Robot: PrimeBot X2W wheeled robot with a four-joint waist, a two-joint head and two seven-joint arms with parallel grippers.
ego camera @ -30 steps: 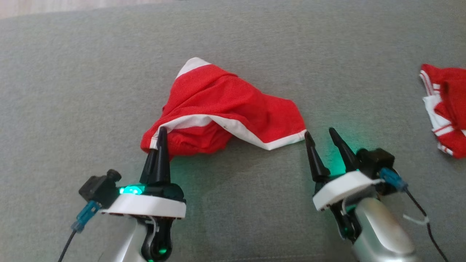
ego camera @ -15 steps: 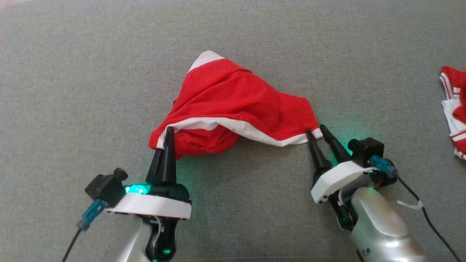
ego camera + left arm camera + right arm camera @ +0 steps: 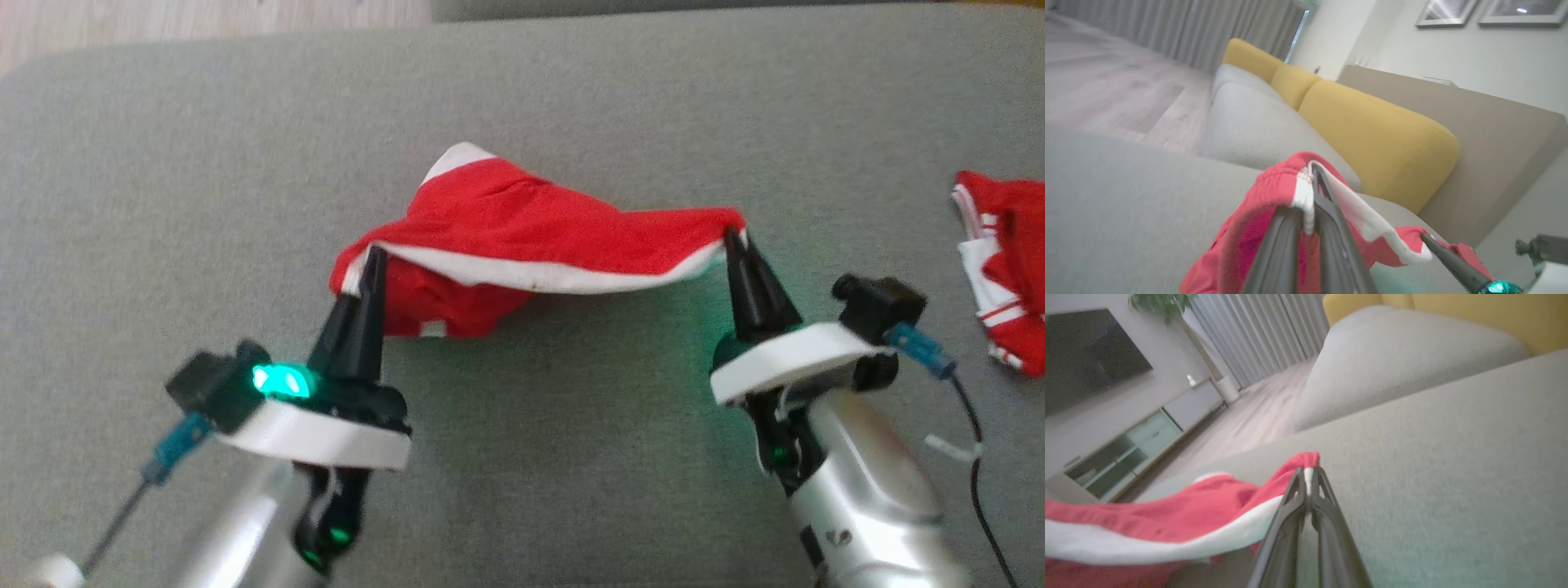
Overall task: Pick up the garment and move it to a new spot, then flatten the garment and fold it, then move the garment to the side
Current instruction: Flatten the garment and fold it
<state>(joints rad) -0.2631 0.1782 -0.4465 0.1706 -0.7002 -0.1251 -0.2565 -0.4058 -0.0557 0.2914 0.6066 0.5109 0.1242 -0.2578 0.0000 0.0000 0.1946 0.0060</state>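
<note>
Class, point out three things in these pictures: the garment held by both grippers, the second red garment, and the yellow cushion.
garment [image 3: 531, 220], head view, red upper panel.
second red garment [image 3: 1008, 253], head view, red middle.
yellow cushion [image 3: 1376, 134], left wrist view, front face.

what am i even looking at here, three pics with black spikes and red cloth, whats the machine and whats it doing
It is a two-armed robot. One picture looks down from its head; the other two come from cameras on its wrists, looking along each hand's two dark fingers. In the head picture, the left hand and right hand are each shut on a white-trimmed edge of the red garment, holding it stretched between them above a grey couch. The wrist pictures show those same pinches close up. A second red and white garment lies on the couch at the far right.
</note>
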